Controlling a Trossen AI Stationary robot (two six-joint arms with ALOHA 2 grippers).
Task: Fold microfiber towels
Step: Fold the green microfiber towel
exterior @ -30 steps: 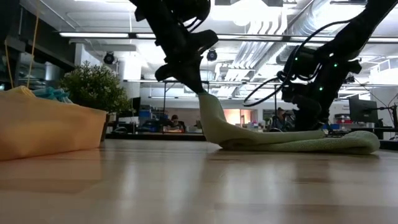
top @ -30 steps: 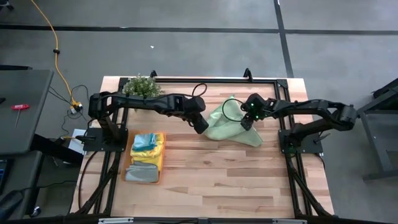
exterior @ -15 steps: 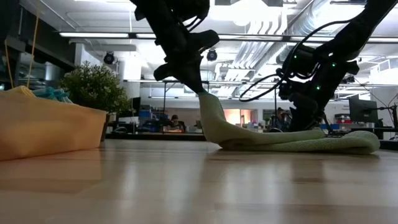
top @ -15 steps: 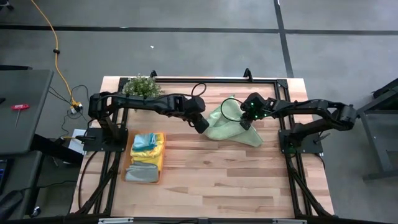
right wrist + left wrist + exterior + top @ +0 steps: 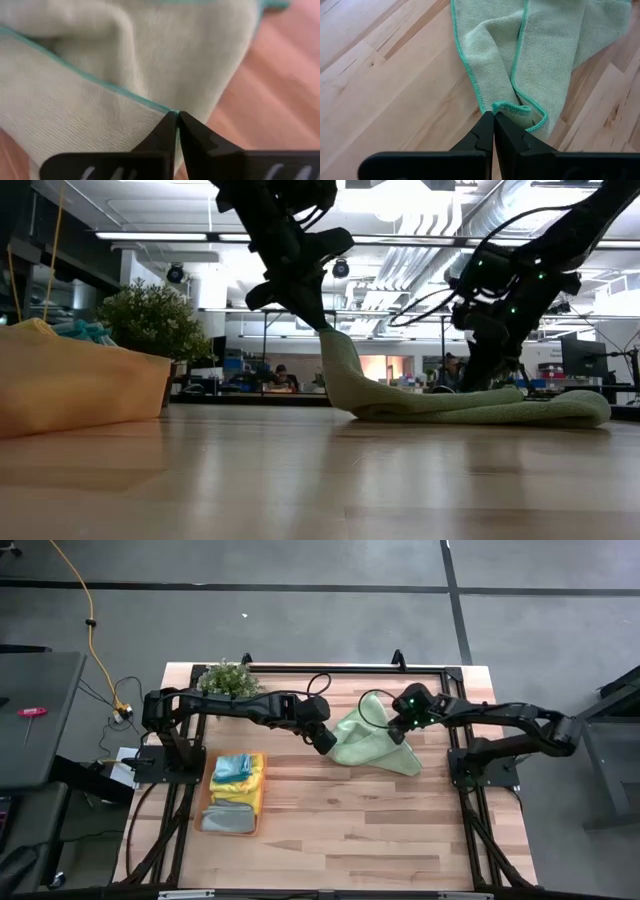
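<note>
A pale green microfiber towel with a teal stitched hem [image 5: 372, 742] is spread, rumpled and partly doubled over itself, on the far half of the light wooden surface [image 5: 340, 830], between the 2 arms; the left pincer [image 5: 493, 116] is seen clamped tight on 1 hemmed corner, which is held raised off the surface in the low view; the right pincer [image 5: 177, 116] is seen shut just above the towel near its right edge. The cloth is judged light, limp and non-slippery; it will sag and crease rather than hold shape, so hold is best taken at the stitched corners, where the hem gives a firmer bite. More towels in yellow, blue and grey [image 5: 234, 790] are stacked in a flat orange tray [image 5: 258, 802] on the left; a small bushy green plant [image 5: 228, 677] stands at the far edge.
</note>
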